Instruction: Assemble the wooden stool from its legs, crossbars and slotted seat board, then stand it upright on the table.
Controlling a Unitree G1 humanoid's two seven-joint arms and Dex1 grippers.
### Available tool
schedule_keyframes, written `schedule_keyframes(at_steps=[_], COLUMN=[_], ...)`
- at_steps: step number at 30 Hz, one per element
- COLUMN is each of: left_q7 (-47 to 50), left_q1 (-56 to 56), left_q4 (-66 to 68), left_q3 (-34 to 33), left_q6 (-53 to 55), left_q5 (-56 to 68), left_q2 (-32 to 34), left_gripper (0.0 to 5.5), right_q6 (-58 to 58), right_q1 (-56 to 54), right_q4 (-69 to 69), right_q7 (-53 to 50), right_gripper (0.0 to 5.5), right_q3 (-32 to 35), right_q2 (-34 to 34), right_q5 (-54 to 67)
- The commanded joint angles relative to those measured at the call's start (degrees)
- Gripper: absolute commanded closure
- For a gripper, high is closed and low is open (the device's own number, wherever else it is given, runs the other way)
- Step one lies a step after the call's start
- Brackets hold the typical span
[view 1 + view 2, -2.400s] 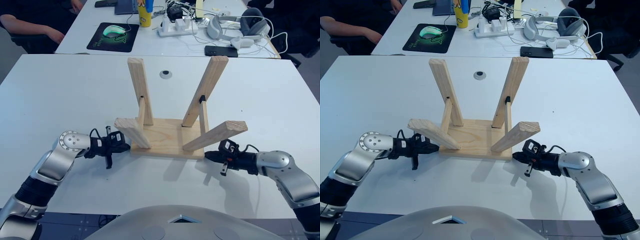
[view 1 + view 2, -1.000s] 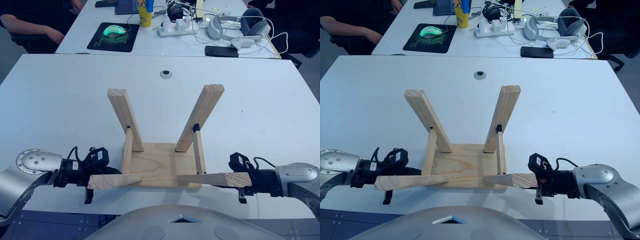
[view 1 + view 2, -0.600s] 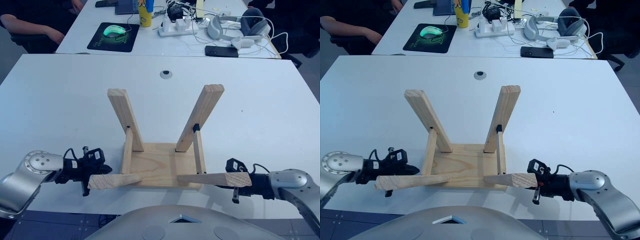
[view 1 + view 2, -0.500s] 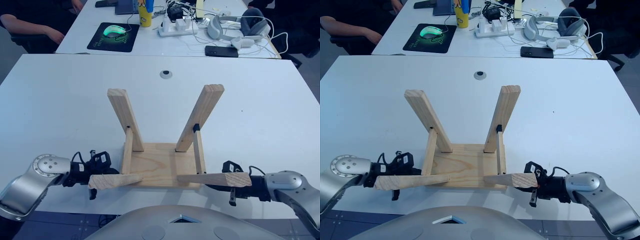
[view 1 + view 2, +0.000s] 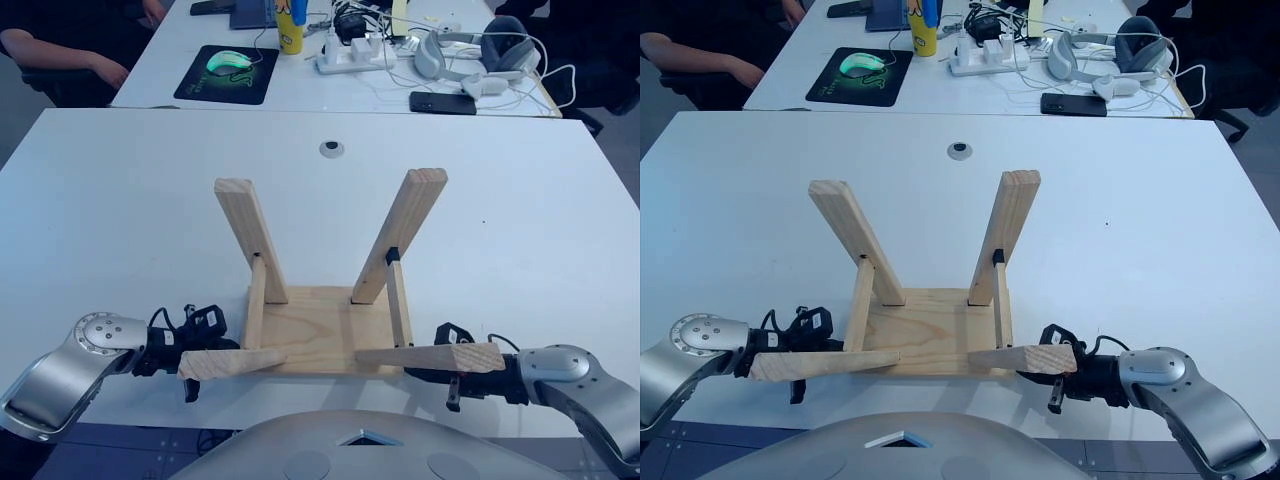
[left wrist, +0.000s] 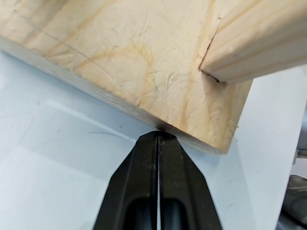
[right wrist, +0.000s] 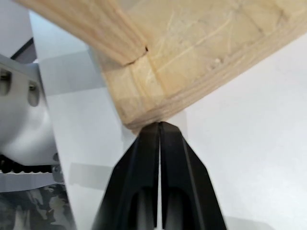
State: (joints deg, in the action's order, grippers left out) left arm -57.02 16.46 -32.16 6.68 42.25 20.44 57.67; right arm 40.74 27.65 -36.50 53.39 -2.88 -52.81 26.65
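Seemingly to tip it upright, the black left gripper (image 6: 157, 139) and right gripper (image 7: 159, 128), both pinched shut and empty, butt the flat seat board (image 5: 320, 330) of the upturned pale wooden stool (image 5: 330, 280); its legs (image 5: 243, 235) point upward.

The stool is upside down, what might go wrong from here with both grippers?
The left gripper and right gripper are shut, tips merely touching the seat board at its edge, gripping nothing; a flip may slip. The stool lies close to the table near edge, so a slip might tip it off.
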Motion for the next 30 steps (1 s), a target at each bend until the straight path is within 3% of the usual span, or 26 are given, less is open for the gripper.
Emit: schedule_keyframes(at_steps=[1, 10, 22, 30], left_q7=[-2.4, -2.7, -2.6, -3.0], left_q1=[-1.4, -6.4, -6.9, -12.8], left_q4=[-5.7, -9.3, -12.2, -15.6], left_q3=[-3.0, -11.1, -13.2, -21.3], left_q6=[3.3, 10.7, 12.9, 19.5], left_q5=[7.3, 17.4, 18.4, 31.6], left_q2=[-0.1, 0.5, 2.6, 2.6], left_gripper=[5.5, 5.5, 5.5, 5.5], right_q6=[1.4, 5.6, 12.5, 16.3], right_q1=[-1.1, -3.0, -9.0, -11.1], right_q4=[-4.1, -6.8, -11.6, -14.2], right_q7=[1.2, 2.1, 2.8, 0.6], right_gripper=[5.49, 5.49, 5.49, 5.49], right_q3=[2.8, 7.6, 18.2, 24.4], right_q2=[0.9, 0.2, -4.4, -6.6], right_q5=[6.2, 12.5, 25.0, 35.9])
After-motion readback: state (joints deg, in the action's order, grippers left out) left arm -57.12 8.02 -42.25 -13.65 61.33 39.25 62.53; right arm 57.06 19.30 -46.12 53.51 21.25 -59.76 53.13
